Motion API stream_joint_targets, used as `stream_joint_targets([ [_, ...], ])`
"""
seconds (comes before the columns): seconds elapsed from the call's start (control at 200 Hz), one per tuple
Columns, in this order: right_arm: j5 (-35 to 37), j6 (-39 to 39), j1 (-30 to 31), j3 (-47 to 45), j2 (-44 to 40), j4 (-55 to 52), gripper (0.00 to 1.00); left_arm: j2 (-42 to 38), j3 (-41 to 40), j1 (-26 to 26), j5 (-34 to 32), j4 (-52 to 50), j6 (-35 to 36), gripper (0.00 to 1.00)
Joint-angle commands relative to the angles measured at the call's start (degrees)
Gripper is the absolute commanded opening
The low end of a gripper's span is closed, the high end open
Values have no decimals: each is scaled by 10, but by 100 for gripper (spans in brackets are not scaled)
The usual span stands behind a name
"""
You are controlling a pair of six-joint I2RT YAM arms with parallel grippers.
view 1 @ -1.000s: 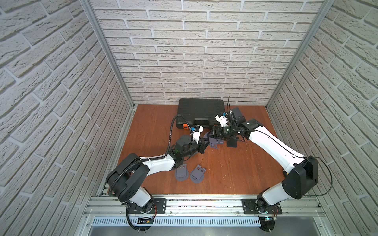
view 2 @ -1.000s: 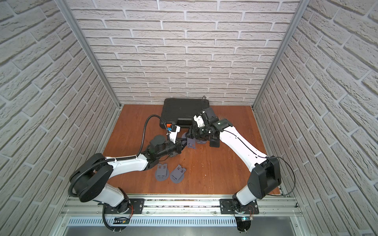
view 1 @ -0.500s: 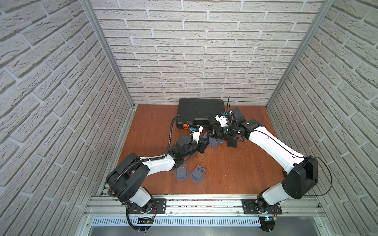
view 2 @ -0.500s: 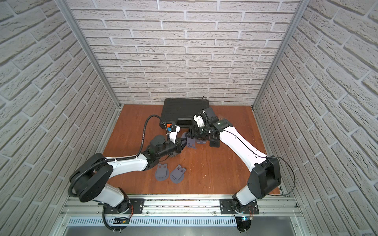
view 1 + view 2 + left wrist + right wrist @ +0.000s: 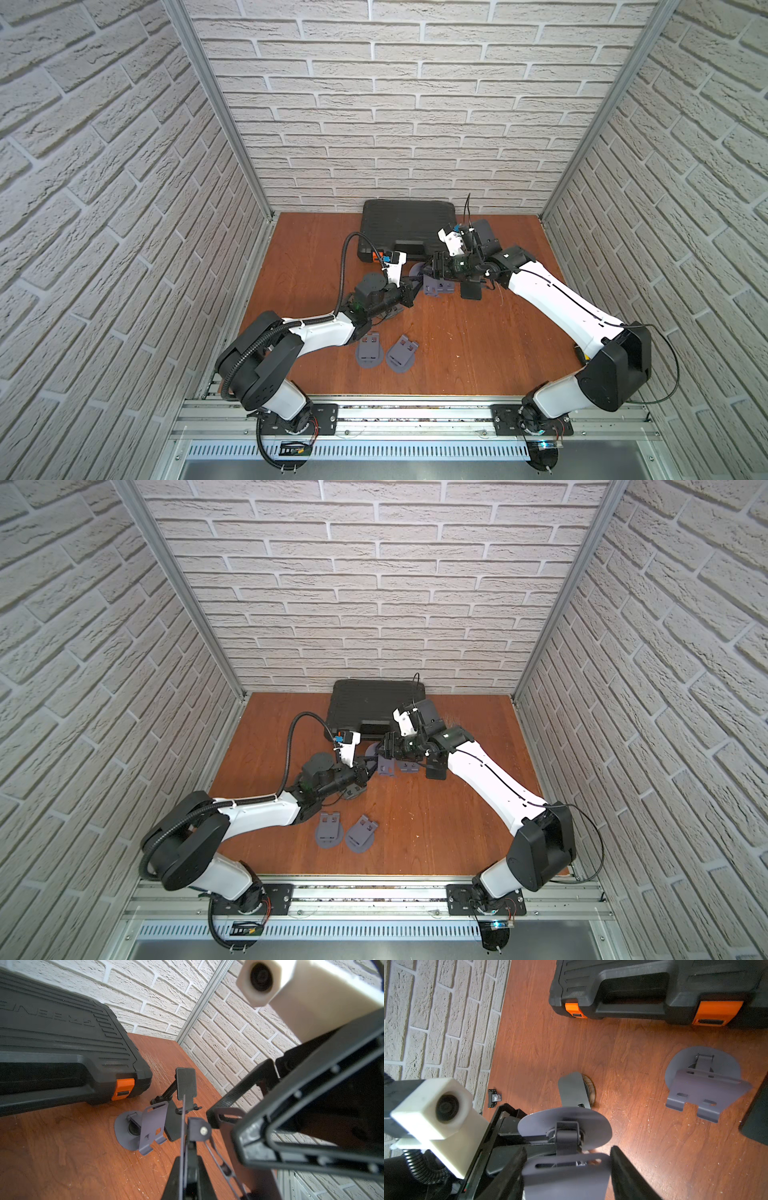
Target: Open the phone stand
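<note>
I've got the left fingers [image 5: 172, 1180] pinching the phone stand's [image 5: 564, 1180] base disc [image 5: 591, 1122] and the right fingers [image 5: 629, 1176] clamping its plate. Its long axis lies across the counter [image 5: 457, 332], plate toward the right edge. Four other grey stands [image 5: 368, 351], one black stand [image 5: 186, 1082].

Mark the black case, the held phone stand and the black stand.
black case [image 5: 407, 220]: in a top view, lid centre.
held phone stand [image 5: 593, 1125]: right wrist view, round base.
black stand [image 5: 186, 1082]: left wrist view, back plate.

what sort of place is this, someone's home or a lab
Probably a robot test cell, not a home: brick-pattern panels in a metal frame, left arm and right arm bolted to a front rail, wooden tabletop.
</note>
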Motion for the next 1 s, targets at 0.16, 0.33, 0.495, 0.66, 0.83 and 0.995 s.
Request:
stream_joint_targets([
  [0.16, 14, -7, 10, -24, -64, -47, 22, 36, 18, 61, -104, -30, -74, 0],
  [0.33, 38, -5, 33, -37, -67, -50, 21, 45, 31, 68, -101, -24, -104, 0],
  [0.495, 60, 2, 51, -49, -74, -53, 21, 49, 36, 81, -95, -15, -132, 0],
  [0.66, 66, 13, 63, -63, -80, -45, 20, 49, 41, 88, -94, -11, -147, 0],
  [0.83, 73, 19, 77, -72, -83, -40, 20, 50, 44, 91, -90, -7, -157, 0],
  [0.995, 80, 24, 91, -76, -82, -39, 20, 51, 44, 95, -87, -2, -167, 0],
])
